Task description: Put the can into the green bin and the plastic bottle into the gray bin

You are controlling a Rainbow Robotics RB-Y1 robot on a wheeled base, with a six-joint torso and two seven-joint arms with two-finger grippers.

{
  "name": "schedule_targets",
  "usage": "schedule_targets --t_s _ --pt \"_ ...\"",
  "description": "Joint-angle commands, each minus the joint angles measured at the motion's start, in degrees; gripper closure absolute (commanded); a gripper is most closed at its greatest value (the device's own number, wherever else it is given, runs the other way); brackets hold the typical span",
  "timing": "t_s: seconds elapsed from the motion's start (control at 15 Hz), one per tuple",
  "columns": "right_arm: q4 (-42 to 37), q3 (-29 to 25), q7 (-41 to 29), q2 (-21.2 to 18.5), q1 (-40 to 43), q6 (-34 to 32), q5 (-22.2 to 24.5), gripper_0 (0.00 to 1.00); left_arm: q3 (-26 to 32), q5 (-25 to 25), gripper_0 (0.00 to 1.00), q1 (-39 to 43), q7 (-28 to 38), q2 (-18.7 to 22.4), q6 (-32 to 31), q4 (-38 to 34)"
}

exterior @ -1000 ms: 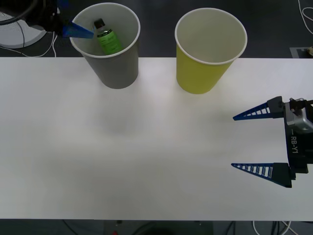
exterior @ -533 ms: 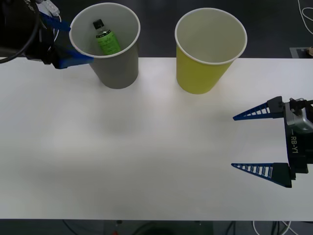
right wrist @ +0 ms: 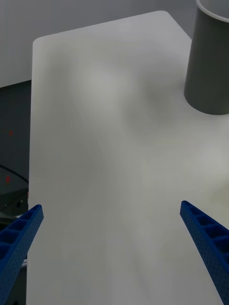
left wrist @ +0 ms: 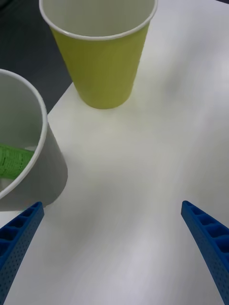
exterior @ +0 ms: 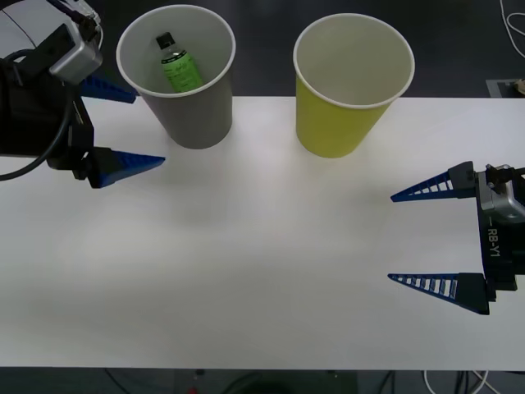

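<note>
The gray bin stands upright at the back left of the white table, and the plastic bottle leans inside it, black cap up. Its wall and a strip of the bottle's green label also appear in the left wrist view. The green bin stands upright to the right of the gray one. The can is hidden or out of view. My left gripper is open, just left of the gray bin, holding nothing. My right gripper is open over the table's right side, holding nothing.
The white table stretches between the two arms. Its far edge runs just behind the bins, with dark floor and cables beyond. The gray bin appears at the far end of the table in the right wrist view.
My left gripper has drawn back from the gray bin's rim, coming down and toward the robot along the bin's left side. The bottle stays in the bin. The right arm has not moved.
</note>
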Motion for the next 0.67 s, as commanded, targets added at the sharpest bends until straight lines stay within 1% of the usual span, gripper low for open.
schedule_targets --t_s 0.07,0.2,0.27,0.47,0.67 --pt "0.0 0.0 0.0 0.0 0.0 0.0 0.0 0.00 4.9 5.1 0.00 6.9 -6.7 0.2 0.0 -2.2" --pt "0.0 0.0 0.0 0.0 0.0 0.0 0.0 0.00 8.1 11.0 0.00 11.2 -12.8 0.2 0.0 -1.9" --pt "0.0 0.0 0.0 0.0 0.0 0.0 0.0 0.00 9.2 13.1 0.00 12.8 -15.9 0.2 0.0 -1.8" --pt "0.0 0.0 0.0 0.0 0.0 0.0 0.0 0.00 10.4 19.2 0.00 16.4 -25.2 0.1 -0.4 0.1" --pt "0.0 0.0 0.0 0.0 0.0 0.0 0.0 0.00 12.6 23.8 0.00 16.6 -31.9 0.2 -6.6 3.2"
